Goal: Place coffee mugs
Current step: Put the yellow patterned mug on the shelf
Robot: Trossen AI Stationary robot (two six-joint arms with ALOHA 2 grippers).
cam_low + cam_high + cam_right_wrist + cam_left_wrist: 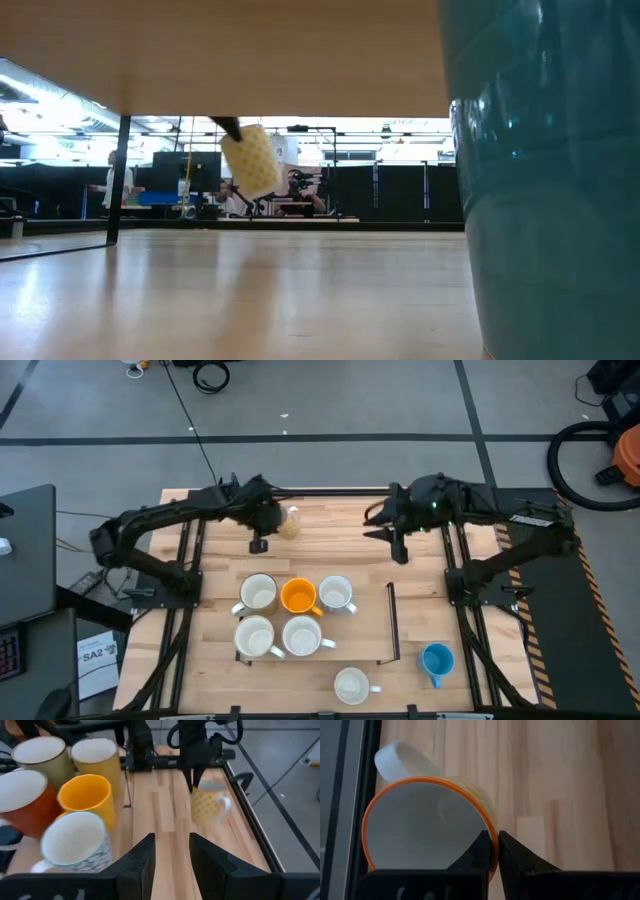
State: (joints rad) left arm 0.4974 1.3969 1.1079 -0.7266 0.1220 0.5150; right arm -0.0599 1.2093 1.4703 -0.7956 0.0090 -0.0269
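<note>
Mugs [290, 618] stand grouped at the near middle of the counter [340, 530], with a blue mug [436, 659] apart on the right. Farther back, the left hand [492, 851] pinches the rim of a yellow mug [427, 827], hanging tilted above the wood; the group lies nearer than it. The right hand [171, 851] hovers empty, fingers parted. Most of the blue mug is cut off in the low view.

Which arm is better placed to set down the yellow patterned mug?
The left. Its tool already grips the yellow patterned mug by the rim, lifted above the table. The right tool is open and empty.
</note>
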